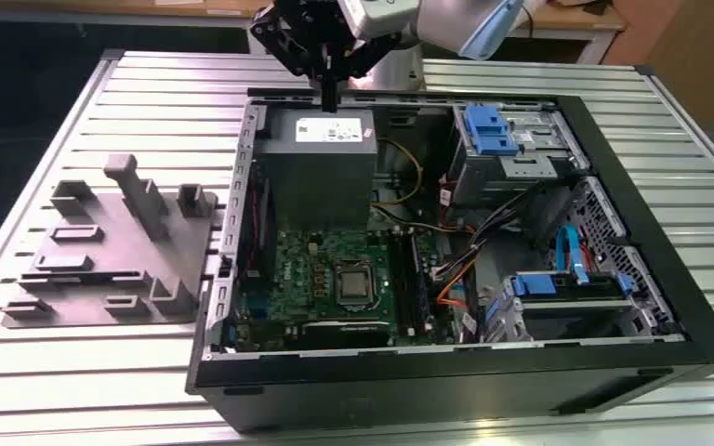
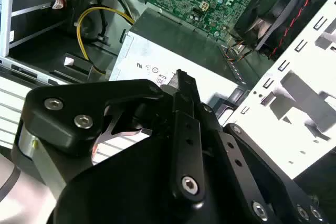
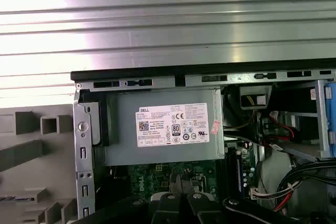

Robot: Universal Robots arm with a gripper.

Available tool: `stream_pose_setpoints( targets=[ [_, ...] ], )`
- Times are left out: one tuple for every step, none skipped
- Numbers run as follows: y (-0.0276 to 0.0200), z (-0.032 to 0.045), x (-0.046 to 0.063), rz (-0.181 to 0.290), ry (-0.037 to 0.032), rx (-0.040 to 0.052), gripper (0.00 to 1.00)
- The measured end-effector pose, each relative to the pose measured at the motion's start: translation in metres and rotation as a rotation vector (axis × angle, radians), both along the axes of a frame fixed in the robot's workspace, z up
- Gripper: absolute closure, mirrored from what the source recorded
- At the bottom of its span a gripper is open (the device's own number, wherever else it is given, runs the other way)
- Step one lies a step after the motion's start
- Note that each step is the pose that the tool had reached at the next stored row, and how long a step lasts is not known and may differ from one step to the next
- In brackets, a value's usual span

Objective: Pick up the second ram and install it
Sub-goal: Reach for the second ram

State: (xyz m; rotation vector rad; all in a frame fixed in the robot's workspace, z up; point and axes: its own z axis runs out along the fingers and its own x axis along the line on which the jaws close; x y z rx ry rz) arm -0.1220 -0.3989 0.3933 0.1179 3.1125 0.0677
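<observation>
In the exterior view, the grey block plate sat on the left. Beside it, over the open computer case, the claw was closed tight on nothing. It hung straight down, just above the grey box. The green board lay past that box.

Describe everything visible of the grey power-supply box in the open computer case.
The grey metal power-supply box is a rectangular block with a white printed label on its upward face. It lies flat inside the open black computer case, in the corner at the exterior view's far left, next to the green motherboard. A yellow cable loops beside it. The tool, shut and empty, hangs above its far edge; contact cannot be told.
</observation>
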Motion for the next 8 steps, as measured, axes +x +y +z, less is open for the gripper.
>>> stream_pose_setpoints(
  targets=[
    [0.0, 0.0, 0.0, 0.0, 0.0, 0.0, 0.9],
    [0.0, 0.0, 0.0, 0.0, 0.0, 0.0, 0.9],
    [0.0, 0.0, 0.0, 0.0, 0.0, 0.0, 0.9],
    [0.0, 0.0, 0.0, 0.0, 0.0, 0.0, 0.9],
    [0.0, 0.0, 0.0, 0.0, 0.0, 0.0, 0.9],
    [0.0, 0.0, 0.0, 0.0, 0.0, 0.0, 0.9],
    [0.0, 0.0, 0.0, 0.0, 0.0, 0.0, 0.9],
    [0.0, 0.0, 0.0, 0.0, 0.0, 0.0, 0.9]
  ],
)
